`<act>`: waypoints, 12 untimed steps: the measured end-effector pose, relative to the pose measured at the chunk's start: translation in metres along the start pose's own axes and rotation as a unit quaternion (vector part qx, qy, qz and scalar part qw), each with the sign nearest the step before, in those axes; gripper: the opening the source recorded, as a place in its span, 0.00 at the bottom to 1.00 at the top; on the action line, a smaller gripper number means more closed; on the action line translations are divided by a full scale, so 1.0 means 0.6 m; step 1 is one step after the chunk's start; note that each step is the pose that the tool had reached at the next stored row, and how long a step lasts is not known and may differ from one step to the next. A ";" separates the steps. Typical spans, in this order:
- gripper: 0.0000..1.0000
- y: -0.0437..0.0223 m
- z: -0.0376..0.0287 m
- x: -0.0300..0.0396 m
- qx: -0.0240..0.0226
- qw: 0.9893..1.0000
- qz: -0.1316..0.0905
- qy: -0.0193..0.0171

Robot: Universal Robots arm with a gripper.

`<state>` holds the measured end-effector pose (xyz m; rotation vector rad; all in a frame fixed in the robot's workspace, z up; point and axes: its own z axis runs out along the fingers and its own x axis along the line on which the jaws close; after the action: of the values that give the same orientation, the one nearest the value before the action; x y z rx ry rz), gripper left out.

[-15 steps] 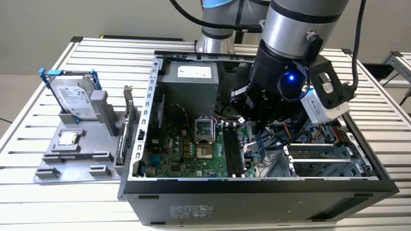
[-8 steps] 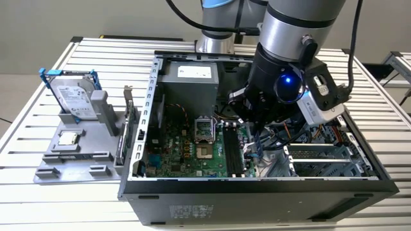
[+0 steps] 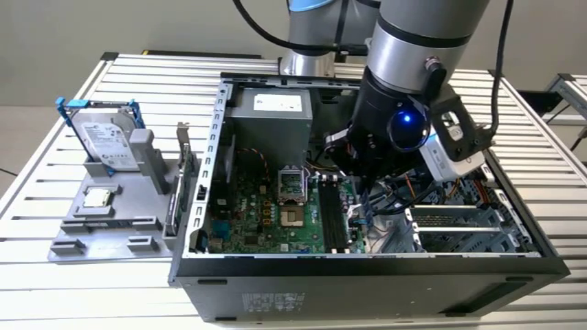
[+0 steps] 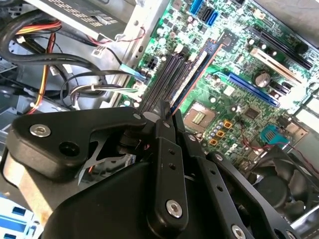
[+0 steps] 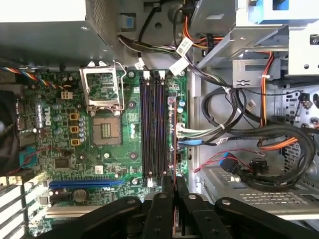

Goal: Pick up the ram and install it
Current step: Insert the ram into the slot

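My gripper (image 3: 363, 187) is down inside the open computer case, just above the black memory slots (image 3: 332, 214) of the green motherboard. Its fingers are shut on the ram (image 5: 174, 186), a thin stick seen edge-on with a reddish rim. In the second wrist view the ram (image 4: 197, 74) runs out from the gripper (image 4: 167, 115) along the slots (image 4: 167, 82). In the first wrist view the gripper (image 5: 174, 201) holds the stick parallel to the slots (image 5: 152, 129) and slightly to the cable side of them. All four slots look empty.
The processor socket (image 5: 104, 130) lies beside the slots and bundled cables (image 5: 249, 134) lie on the other side. The power supply (image 3: 271, 110) fills the back of the case. Outside, on the exterior view's left, a grey holder (image 3: 69, 247) carries a hard drive (image 3: 108, 144) and a processor chip (image 3: 98, 198).
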<state>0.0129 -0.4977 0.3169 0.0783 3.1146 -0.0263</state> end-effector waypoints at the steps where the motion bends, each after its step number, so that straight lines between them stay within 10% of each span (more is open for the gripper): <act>1: 0.00 0.001 0.001 0.000 0.000 1.000 0.000 0.000; 12: 0.00 0.005 0.015 0.001 0.000 1.000 0.000 0.002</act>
<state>0.0128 -0.4946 0.3077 0.0785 3.1196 -0.0264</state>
